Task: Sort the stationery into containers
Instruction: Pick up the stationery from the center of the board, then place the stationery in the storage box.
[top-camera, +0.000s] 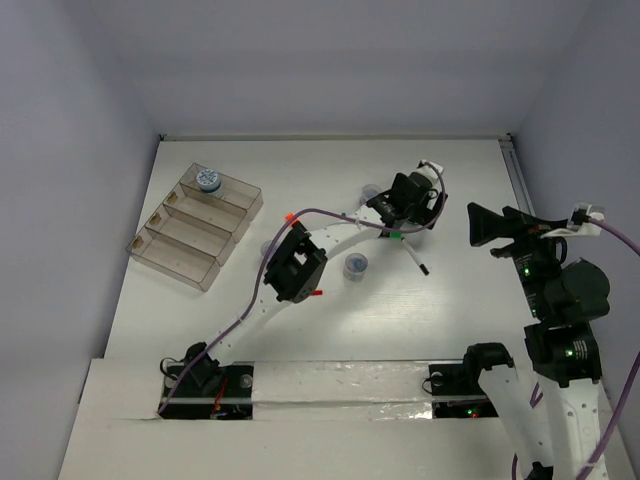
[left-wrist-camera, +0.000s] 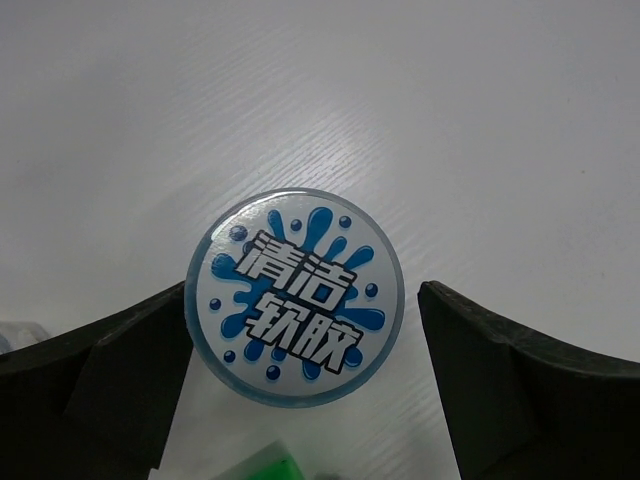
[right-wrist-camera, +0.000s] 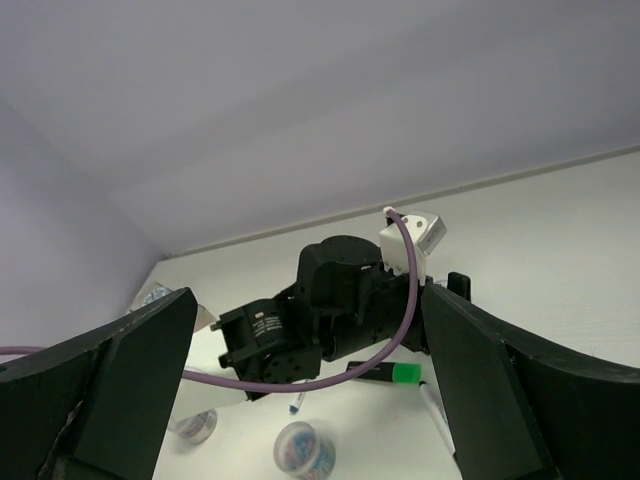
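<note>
A small round jar with a blue splash label on its lid stands on the white table between my left gripper's fingers. The jaws are open; the right finger stands clear of the jar and the left finger is close beside it. From above, that gripper hangs over the jar at the back right of the table. A green-and-black highlighter and a thin white pen lie just beside it. Another jar sits nearer the arms. My right gripper is open and empty, raised at the right.
The clear compartmented organiser tray sits at the far left with one blue-topped jar in its back section. The left arm's elbow crosses mid-table, partly hiding a jar. A blue-capped pen lies under the left wrist.
</note>
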